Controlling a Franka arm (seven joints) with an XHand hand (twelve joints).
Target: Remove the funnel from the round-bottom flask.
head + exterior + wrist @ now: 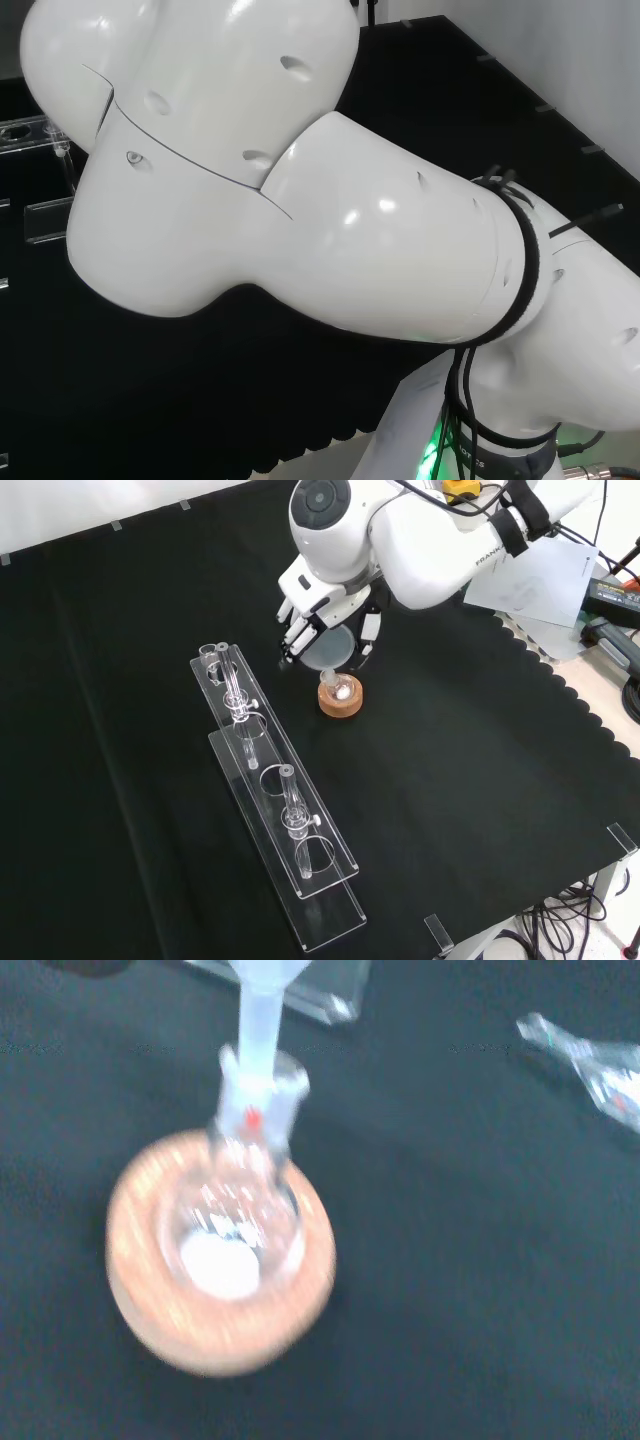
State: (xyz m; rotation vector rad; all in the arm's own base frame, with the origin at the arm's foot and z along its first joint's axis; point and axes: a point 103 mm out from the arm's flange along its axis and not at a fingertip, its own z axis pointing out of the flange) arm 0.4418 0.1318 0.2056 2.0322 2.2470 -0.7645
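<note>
Two big white links of the arm (300, 190) stand across the head view, over the black surface (180, 400); a clear rack (40, 135) peeks out at the left edge.

In the front view the arm reaches down from the top right, a link with a round grey cap (322, 497) standing before the wrist. The hand (312, 605) hangs below it, fingers (296, 632) pointing down on the left and the thumb (369, 632) down on the right, curled about the rim of the funnel (330, 650). The funnel's wide mouth sits between them, and its stem runs down into the flask (341, 688), which rests in a cork ring (340, 702) on the surface. Whether the fingertips actually touch the rim cannot be told here. To the left of the flask stands one long clear rack (280, 800), an upper plate with holes over a base plate, carrying upright glass pieces.

The wrist view looks down the funnel's stem (258, 1010) to where it enters the flask's neck (255, 1110). The flask's round body (235, 1235) sits in the cork ring (220, 1330), white at its bottom. A clear tip of one of the hand's own digits shows above the cloth.
</note>
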